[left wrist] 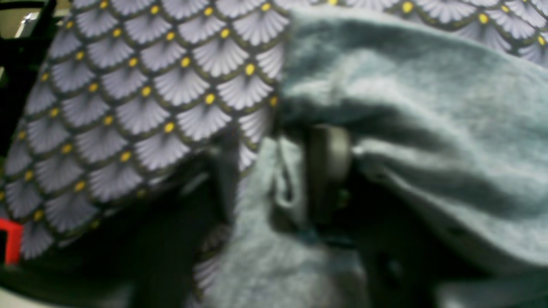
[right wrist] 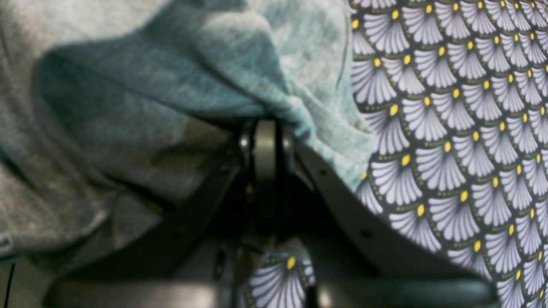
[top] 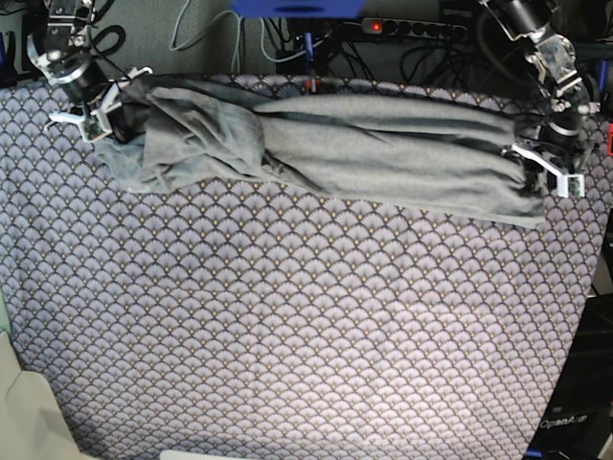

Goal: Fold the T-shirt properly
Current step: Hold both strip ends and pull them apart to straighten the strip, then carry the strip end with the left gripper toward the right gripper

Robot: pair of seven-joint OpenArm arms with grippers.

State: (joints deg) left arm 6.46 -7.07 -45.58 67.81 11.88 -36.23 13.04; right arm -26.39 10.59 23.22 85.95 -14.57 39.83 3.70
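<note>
While stretched as a long bunched band across the far part of the table (top: 287,335), T-shirt (top: 383,153) spanning almost the full width between 2 arms, light grey, creased lengthwise, thicker and more crumpled toward the base view's left end. Lying on purple scallop-patterned tablecloth (top: 287,316) with yellow dots, near half of the cloth bare.

Right gripper (top: 96,113) at the shirt's end on the base view's left, near the table's far corner. Jaws closed on a gathered fold of the T-shirt (right wrist: 150,85), as seen in the right wrist view: fabric pinched at the dark fingertips, cloth fanning upward and to the left, tablecloth (right wrist: 449,128) showing on the right side.

Left gripper (top: 548,163) at the opposite end, on the base view's right, against the shirt's edge. Left wrist view blurred: grey fabric (left wrist: 406,107) draped over and around 1 dark finger (left wrist: 327,171), a hem fold just beside it, tablecloth (left wrist: 137,107) filling the left side. Jaws partly apart; whether gripping the fabric or merely touching it, cannot tell.

Cables and a power strip (top: 421,27) behind the table's far edge.
</note>
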